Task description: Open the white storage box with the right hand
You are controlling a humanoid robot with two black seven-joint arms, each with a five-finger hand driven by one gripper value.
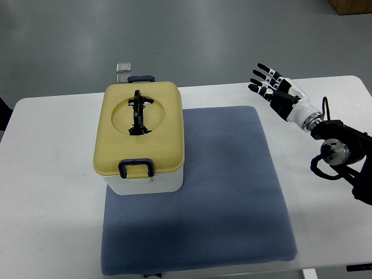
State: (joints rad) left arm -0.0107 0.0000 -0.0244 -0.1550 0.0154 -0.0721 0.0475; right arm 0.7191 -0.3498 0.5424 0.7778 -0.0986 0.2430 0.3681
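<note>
Box, white body under yellow lid, sits left of centre frame on upper left corner of blue mat, mat likely there to stop sliding. Lid shut; dark handle lies in round recess on top, dark latch at near edge, second latch at far edge. Right hand hovers upper right, well apart from box, fingers spread, holding nothing, probably staged for reach. White table under all. Left hand unseen.

No text, label, brand, number or sign can be read anywhere.
</note>
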